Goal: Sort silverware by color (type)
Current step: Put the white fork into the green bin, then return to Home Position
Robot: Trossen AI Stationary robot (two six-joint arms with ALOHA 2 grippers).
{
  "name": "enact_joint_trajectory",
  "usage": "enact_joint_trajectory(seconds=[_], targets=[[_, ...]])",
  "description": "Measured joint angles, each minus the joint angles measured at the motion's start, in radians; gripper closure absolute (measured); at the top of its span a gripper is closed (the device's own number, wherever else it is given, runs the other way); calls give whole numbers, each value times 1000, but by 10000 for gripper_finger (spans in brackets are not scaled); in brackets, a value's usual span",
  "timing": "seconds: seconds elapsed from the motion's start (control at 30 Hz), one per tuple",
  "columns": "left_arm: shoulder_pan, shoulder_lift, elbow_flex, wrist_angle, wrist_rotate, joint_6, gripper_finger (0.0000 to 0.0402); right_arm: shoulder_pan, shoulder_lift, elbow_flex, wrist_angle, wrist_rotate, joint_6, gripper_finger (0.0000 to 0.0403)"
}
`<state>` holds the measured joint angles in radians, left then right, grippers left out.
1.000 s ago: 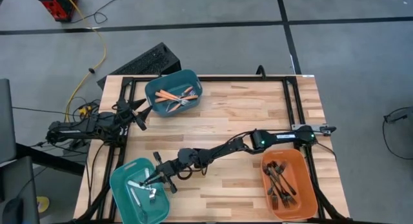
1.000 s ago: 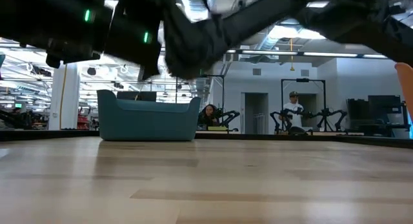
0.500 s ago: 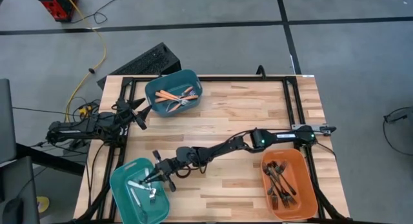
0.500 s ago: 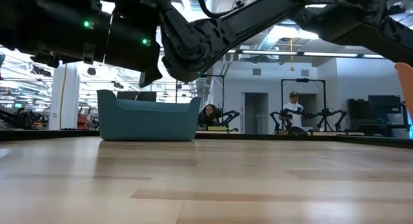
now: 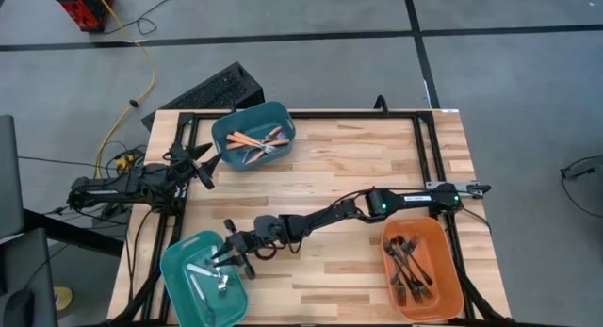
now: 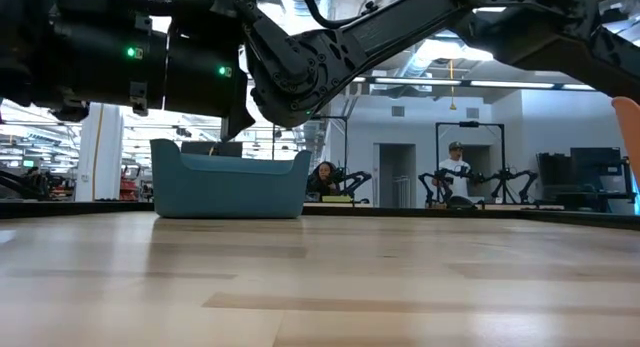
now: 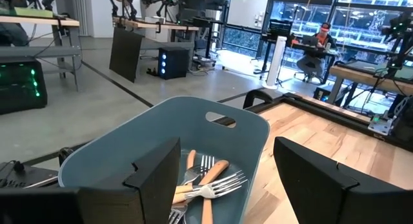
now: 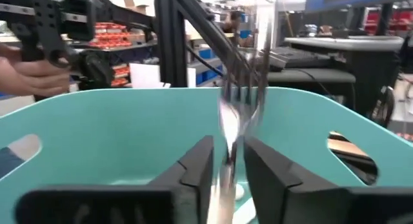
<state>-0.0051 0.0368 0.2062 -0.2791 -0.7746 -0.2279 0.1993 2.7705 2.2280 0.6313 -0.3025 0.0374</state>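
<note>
No readable writing; right tool [image 8: 229, 162] around silver fork [image 8: 233, 101] over teal bin [image 8: 129, 133].

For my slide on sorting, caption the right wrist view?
Right gripper releasing a silver fork over the teal bin.

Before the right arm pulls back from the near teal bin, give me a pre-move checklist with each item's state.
1. Right gripper is over the near teal bin: ok.
2. Silver fork sits between the right fingers, blurred; fully let go: cannot tell.
3. Fork is inside the bin walls, so it should land in the bin: ok.
4. Bin holds only silver forks: ok, as far as the high view shows.
5. Left gripper waits open at the table's left edge near the far teal bin, clear of the retreat path: ok.
6. Tabletop has no loose forks: ok.
</note>
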Motion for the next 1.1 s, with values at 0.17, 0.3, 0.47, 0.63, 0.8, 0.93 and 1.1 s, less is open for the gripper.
enact_joint_trajectory(seconds=[0.17, 0.3, 0.47, 0.63, 0.8, 0.93, 1.1], targets=[[0, 0, 0, 0, 0, 0, 167, 0, 0, 0, -5, 29, 16, 224], [0, 0, 0, 0, 0, 0, 167, -3, -1, 0, -3, 43, 16, 189], [0, 0, 0, 1, 9, -13, 167, -14, -23, 4, -7, 40, 41, 180], [0, 0, 0, 7, 10, -28, 167, -33, -80, 10, -33, -3, 72, 180], [0, 0, 0, 8, 10, -28, 167, -57, -182, 8, -288, -54, 62, 180], [0, 0, 0, 5, 10, -30, 167, -82, -305, 9, -538, -73, -30, 180], [0, 0, 0, 8, 21, -31, 167, -101, -498, 10, -879, 4, -200, 180]])
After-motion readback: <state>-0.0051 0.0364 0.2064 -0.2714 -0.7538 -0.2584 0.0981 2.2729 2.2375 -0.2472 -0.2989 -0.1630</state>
